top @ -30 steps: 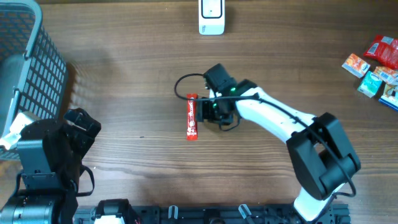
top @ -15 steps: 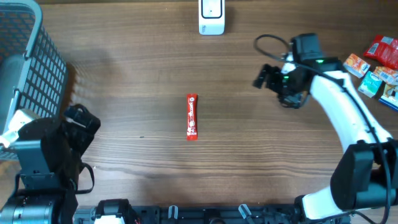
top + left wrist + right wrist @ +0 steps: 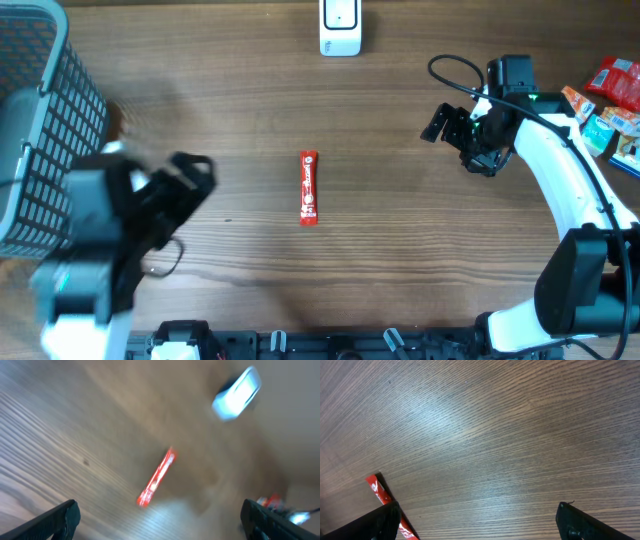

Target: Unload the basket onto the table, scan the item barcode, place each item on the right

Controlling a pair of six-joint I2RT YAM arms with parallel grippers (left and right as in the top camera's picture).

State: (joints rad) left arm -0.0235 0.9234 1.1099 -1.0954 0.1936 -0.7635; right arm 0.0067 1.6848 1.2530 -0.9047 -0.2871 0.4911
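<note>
Wood-grain table (image 3: 240, 90) fills every view. At its far left stands a grey mesh basket (image 3: 45, 110). Just to the right of it my left arm reaches out over the boards, blurred from overhead. My left gripper (image 3: 195, 172) points toward the middle, its fingers (image 3: 60, 519) spread wide and holding nothing. The red stick packet (image 3: 309, 187) lies flat near the table's centre, its length running away from me, well apart from both of my hands and touched by neither. Beyond it, at the far edge, sits the white scanner (image 3: 340, 27). Further right, my right arm bends up from the near-right corner. My right gripper (image 3: 448, 130) hangs over bare wood, facing left, fingers (image 3: 582, 522) splayed and empty. Small bright snack packets (image 3: 605, 105) cluster at the right edge.
</note>
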